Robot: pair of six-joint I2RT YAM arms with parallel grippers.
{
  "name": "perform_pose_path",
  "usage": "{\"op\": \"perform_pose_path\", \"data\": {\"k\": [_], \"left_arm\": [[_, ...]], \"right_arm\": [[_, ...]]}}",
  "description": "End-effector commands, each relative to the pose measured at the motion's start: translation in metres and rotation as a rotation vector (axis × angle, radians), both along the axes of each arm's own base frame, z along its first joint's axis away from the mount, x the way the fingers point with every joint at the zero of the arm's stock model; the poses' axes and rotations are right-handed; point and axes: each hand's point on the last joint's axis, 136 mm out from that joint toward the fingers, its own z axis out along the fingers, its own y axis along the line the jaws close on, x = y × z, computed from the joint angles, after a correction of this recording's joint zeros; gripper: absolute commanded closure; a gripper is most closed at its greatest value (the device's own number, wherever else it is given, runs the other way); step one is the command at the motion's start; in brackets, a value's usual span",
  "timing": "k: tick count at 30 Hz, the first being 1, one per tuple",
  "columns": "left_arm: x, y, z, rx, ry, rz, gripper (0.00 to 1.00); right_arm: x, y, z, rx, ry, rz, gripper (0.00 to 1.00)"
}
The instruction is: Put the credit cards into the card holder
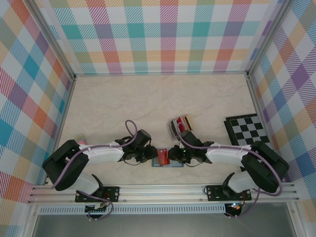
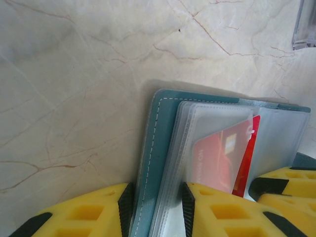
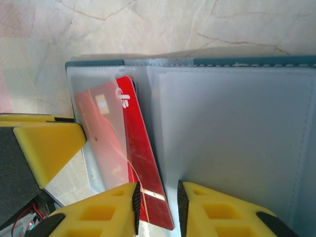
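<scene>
A little way in from the table's near edge, one card holder (image 3: pixel 237 148) lies open, one red card (image 3: pixel 143 163) half inside its clear sleeve. The left arm (image 1: pixel 98 154) and right arm (image 1: pixel 227 153) reach low and inward. The left gripper (image 2: pixel 157 195) pinches the holder's teal cover; the right gripper (image 3: pixel 158 192) stands slightly parted over the card's end, gripping nothing.

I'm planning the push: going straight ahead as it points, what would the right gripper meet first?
Likely the red credit card, lying between the right gripper's fingers and partly in the card holder's clear sleeve.
</scene>
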Motion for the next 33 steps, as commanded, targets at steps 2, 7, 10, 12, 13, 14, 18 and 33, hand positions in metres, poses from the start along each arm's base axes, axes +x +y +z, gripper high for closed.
{"op": "perform_pose_path", "data": {"k": [2, 7, 10, 12, 13, 14, 18, 33], "left_arm": [[-0.012, 0.003, -0.017, 0.023, 0.040, -0.014, 0.66], [-0.012, 0.003, -0.017, 0.021, 0.039, -0.013, 0.67], [-0.012, 0.004, -0.016, 0.023, 0.038, -0.009, 0.67], [-0.012, 0.006, -0.016, 0.028, 0.034, -0.010, 0.67], [-0.013, 0.006, -0.017, 0.030, 0.036, -0.010, 0.67], [-0.013, 0.006, -0.016, 0.030, 0.036, -0.012, 0.67], [-0.014, 0.006, -0.017, 0.026, 0.039, -0.010, 0.67], [-0.014, -0.003, -0.019, -0.029, 0.051, 0.014, 0.67]], "right_arm": [[-0.005, 0.013, -0.001, 0.025, 0.024, 0.097, 0.72], [-0.004, 0.020, -0.004, 0.042, 0.035, 0.119, 0.76], [-0.004, 0.019, -0.001, 0.044, 0.024, 0.118, 0.79], [-0.003, 0.014, -0.001, 0.020, 0.016, 0.107, 0.79], [-0.002, 0.010, -0.001, 0.008, 0.014, 0.097, 0.80], [-0.001, 0.008, -0.001, 0.007, 0.010, 0.087, 0.82], [0.003, -0.002, 0.001, 0.009, -0.002, 0.022, 0.90], [0.014, -0.017, -0.006, 0.048, -0.001, -0.195, 0.96]]}}
